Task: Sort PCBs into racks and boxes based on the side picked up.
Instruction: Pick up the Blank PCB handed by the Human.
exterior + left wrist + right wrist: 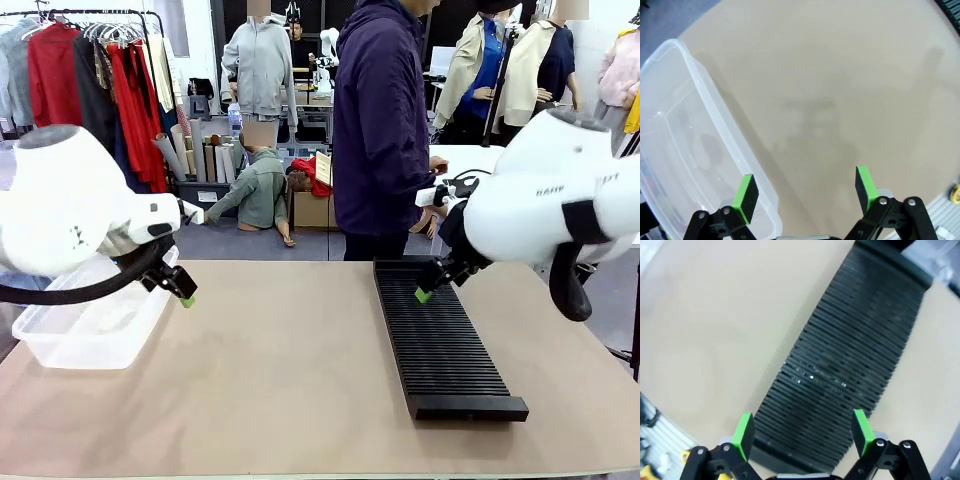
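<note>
Tan tabletop (280, 380) is seen from the front, bearing one clear box (60, 345) at left and one black rack (440, 340) at right; a person (380, 130) stands behind. From the left wrist, the left gripper (807, 192) is seen spread, empty, one finger over the box's rim. From the right wrist, the right gripper (802, 432) is held spread, empty, above the rack.

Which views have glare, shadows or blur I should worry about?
Left wrist view: soft grey shadow on the table, faint reflections in the clear tub, table edge bowed by the wide lens. Right wrist view: small bright glints on the rack, frame slightly soft. Front view: even light, no harsh glare.
</note>
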Tool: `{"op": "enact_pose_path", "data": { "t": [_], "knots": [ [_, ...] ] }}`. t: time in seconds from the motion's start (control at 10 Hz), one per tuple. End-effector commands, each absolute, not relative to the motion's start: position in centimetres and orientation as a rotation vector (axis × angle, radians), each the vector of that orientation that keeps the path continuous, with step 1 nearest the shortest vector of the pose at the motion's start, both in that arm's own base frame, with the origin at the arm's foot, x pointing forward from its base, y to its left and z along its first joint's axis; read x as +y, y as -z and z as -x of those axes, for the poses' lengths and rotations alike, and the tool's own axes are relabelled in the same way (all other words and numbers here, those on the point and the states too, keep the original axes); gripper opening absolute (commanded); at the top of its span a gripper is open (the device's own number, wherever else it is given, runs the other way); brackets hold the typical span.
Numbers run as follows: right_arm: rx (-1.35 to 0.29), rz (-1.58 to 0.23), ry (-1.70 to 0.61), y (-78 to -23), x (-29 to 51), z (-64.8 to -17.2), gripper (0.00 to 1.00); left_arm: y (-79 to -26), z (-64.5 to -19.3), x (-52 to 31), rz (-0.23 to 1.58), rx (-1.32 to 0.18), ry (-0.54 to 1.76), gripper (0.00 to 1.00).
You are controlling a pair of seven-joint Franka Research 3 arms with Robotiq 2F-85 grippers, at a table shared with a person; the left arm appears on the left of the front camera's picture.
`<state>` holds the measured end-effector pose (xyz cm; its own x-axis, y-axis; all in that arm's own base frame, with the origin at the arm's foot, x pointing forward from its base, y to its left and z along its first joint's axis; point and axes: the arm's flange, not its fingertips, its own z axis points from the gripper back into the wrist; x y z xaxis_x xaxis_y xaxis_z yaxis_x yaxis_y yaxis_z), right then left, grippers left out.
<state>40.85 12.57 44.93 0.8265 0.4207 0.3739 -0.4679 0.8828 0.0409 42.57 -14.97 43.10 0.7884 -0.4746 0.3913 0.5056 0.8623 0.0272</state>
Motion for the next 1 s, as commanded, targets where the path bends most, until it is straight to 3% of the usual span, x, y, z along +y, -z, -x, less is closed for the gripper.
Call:
{"op": "enact_pose_path", "data": {
  "t": [0.0,0.4,0.9],
  "knots": [
    [-0.328,-0.218,-0.452,-46.9,11.4,-41.3,1.00,-45.8,-43.5,-13.9,0.141,-0.349,0.490,1.00],
    [-0.255,-0.472,-0.395,-48.4,7.5,-42.8,1.00,-49.2,-45.6,-11.0,0.389,-0.238,0.475,1.00],
    [-0.322,-0.960,-0.348,-48.6,-0.5,-43.6,1.00,-50.8,-47.2,-4.5,0.829,-0.154,0.462,1.00]
  ]
}}
